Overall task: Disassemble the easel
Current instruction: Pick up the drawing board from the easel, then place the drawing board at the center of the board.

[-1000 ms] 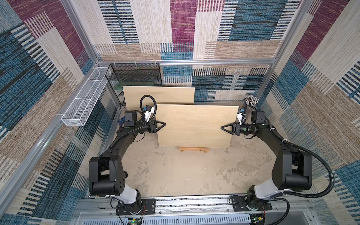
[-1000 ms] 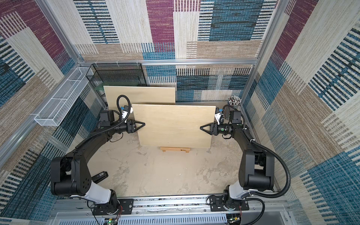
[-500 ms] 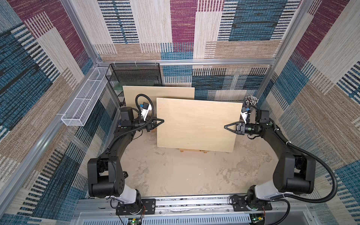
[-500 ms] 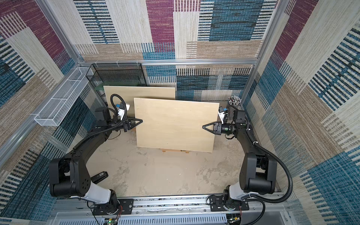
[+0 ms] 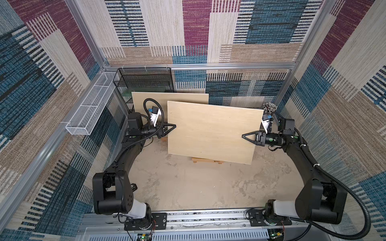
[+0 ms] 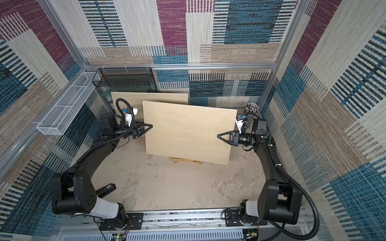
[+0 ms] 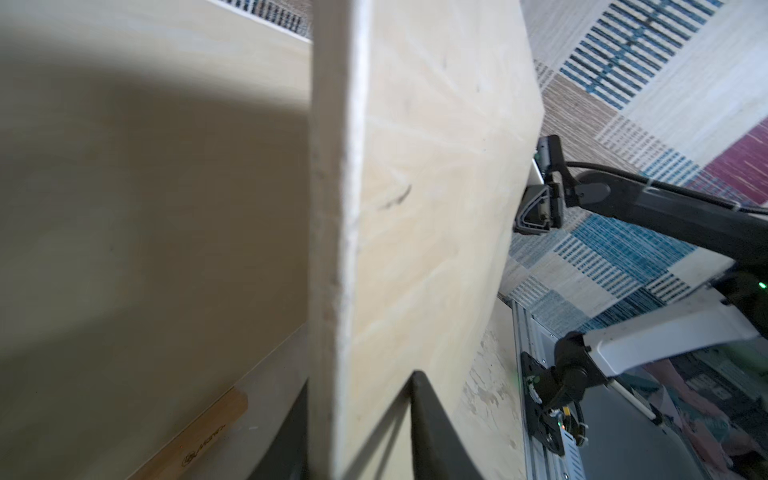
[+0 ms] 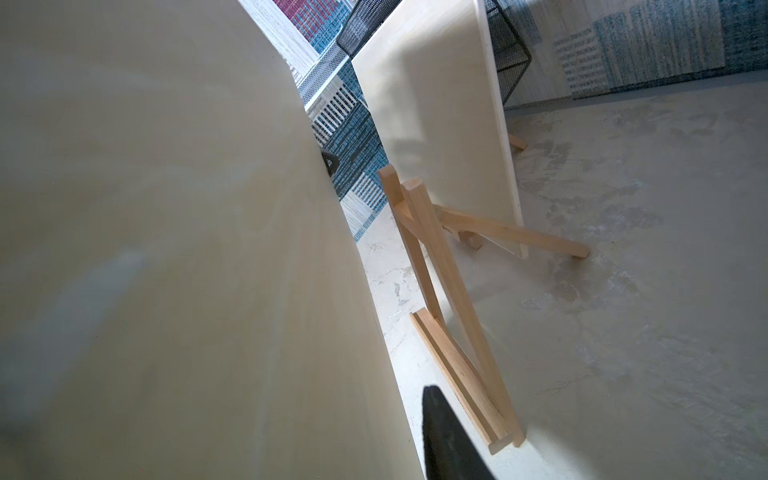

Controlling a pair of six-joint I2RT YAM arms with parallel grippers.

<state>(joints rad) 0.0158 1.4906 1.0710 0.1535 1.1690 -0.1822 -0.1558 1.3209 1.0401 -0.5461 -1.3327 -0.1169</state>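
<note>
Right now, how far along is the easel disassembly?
Done: the front board is lifted clear of the easel, whose ledge is bare. In hand: the left gripper and right gripper clamp the board's opposite side edges, holding it tilted in the air. Left: setting the board down and taking apart the easel, which stands assembled; a rear board leans on what looks like a second easel.

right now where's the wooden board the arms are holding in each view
Top view: wooden board centre, tilted, over the easel.
Top view: centre as well.
Left wrist: edge-on, through the middle.
Right wrist: close up, filling much of the frame.
Landmark: the easel, clear in the right wrist, with just its ledge showing in both top views.
</note>
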